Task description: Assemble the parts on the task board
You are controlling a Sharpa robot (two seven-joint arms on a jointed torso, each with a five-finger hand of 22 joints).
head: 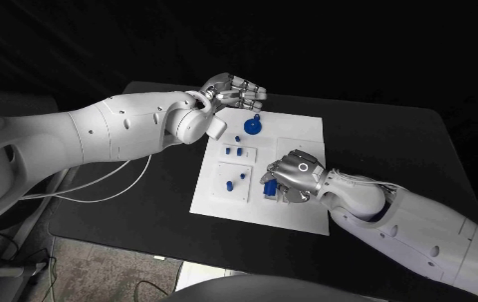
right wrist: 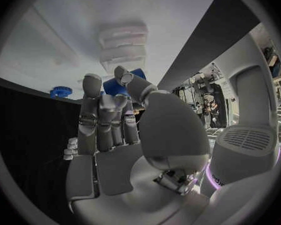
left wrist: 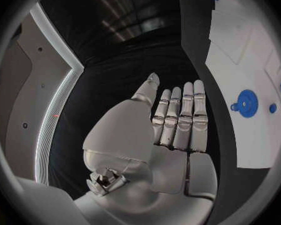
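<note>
We see a black worktop [head: 398, 136] with rounded corners, matte and dark against a darker setting. Behind its far edge we find only a black backdrop [head: 239, 19], faintly creased like hanging cloth. To the near left, below the worktop's edge, we make out a patch of pale speckled floor [head: 99, 264], with thin dark cables [head: 25, 260] trailing across it. White cables [head: 110, 184] loop over the worktop's left side. Light falls from above onto the middle of the worktop, and we lose the far surroundings in shadow.
</note>
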